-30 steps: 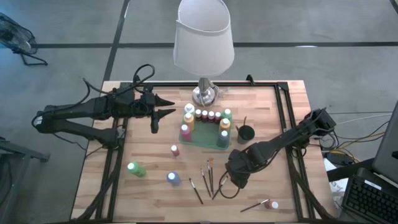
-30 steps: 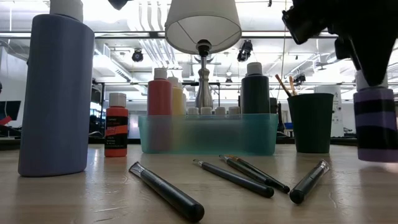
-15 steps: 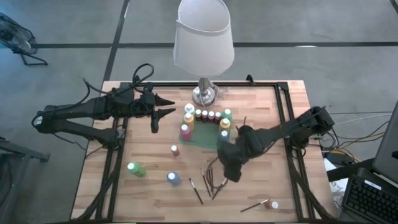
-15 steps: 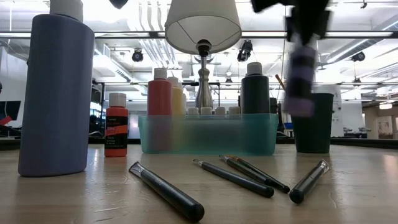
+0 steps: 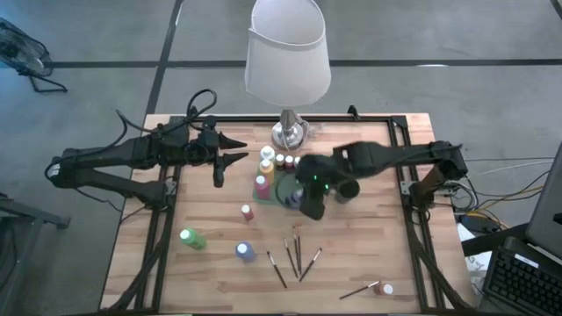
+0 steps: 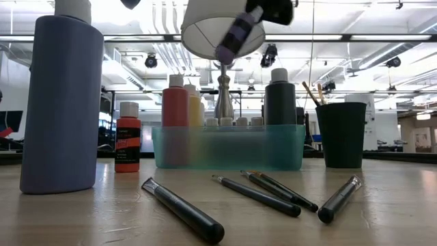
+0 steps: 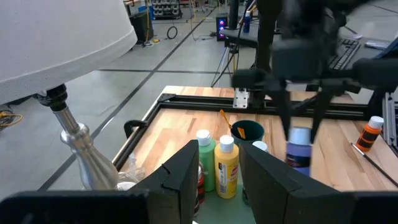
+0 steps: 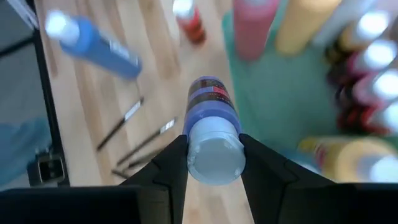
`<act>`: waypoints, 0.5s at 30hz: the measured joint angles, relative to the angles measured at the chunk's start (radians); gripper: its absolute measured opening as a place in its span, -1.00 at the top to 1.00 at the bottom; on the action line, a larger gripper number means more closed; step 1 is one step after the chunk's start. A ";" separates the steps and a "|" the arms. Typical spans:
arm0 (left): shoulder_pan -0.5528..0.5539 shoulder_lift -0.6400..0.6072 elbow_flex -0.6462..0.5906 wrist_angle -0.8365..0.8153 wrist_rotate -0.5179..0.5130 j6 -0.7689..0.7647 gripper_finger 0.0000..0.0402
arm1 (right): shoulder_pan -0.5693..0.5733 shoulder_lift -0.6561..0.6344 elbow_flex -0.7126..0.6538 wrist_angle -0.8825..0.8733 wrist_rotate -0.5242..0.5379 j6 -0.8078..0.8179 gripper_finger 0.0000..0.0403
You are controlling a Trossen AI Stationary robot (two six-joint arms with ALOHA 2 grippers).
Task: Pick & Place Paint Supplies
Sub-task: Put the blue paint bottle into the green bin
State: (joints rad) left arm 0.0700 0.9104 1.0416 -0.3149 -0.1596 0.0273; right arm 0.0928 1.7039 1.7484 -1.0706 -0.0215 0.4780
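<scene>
**Right arm over the green tray**

From above, the right gripper (image 5: 309,200) hangs over the green tray (image 5: 268,197) of white-capped bottles, beside the lamp (image 5: 287,53). The left gripper (image 5: 235,149) waits near the table's left edge. On the wood lie a green bottle (image 5: 191,238), a blue bottle (image 5: 245,252), a small red bottle (image 5: 247,211) and loose paintbrushes (image 5: 297,254).
</scene>
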 joint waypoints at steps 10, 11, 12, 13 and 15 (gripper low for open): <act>0.000 0.000 0.000 0.000 0.000 0.007 0.39 | -0.123 0.039 0.038 0.043 -0.002 -0.089 0.44; 0.000 0.000 0.000 0.000 0.000 0.015 0.39 | -0.128 0.049 0.039 0.049 -0.005 -0.104 0.44; 0.000 0.000 0.000 0.000 0.000 0.026 0.39 | -0.130 0.063 0.039 0.044 -0.007 -0.124 0.44; 0.000 0.000 0.000 0.000 0.000 0.033 0.39 | -0.133 0.079 0.041 0.033 -0.009 -0.143 0.44; 0.000 0.000 0.000 0.001 -0.001 0.046 0.39 | -0.139 0.111 0.054 0.018 -0.011 -0.164 0.44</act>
State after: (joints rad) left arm 0.0700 0.9108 1.0416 -0.3141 -0.1608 0.0731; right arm -0.0465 1.8152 1.8029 -1.0528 -0.0324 0.3141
